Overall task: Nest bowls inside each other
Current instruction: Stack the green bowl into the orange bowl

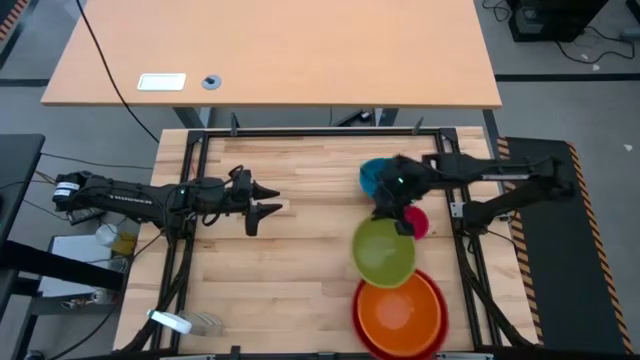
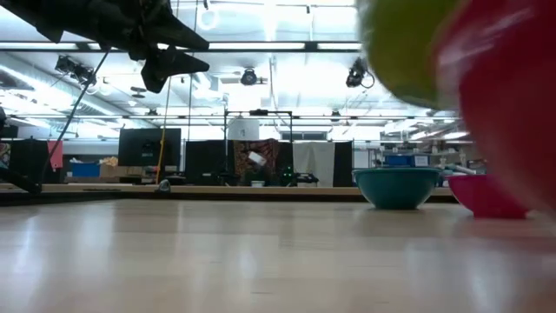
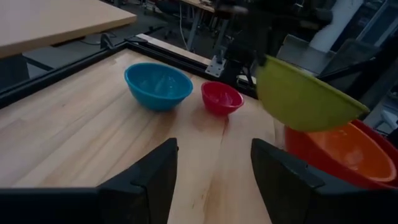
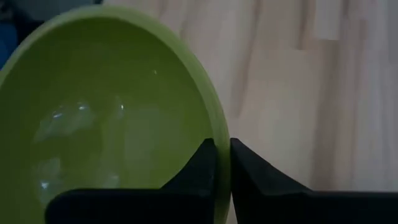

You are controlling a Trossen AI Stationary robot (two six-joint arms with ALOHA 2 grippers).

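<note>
With right gripper jaws pinching lime green bowl's rim, carry step underway; next: lower into orange bowl at 6 o'clock; left gripper jaws spread, idle

On the table's near right, the second-largest bowl sat inside the largest bowl. Just beyond them, the middle bowl hung above the table, its rim pinched by the right gripper. Farther right lay the smallest bowl, and the fourth bowl behind it. The left gripper waited well left, over mid-table.
</note>
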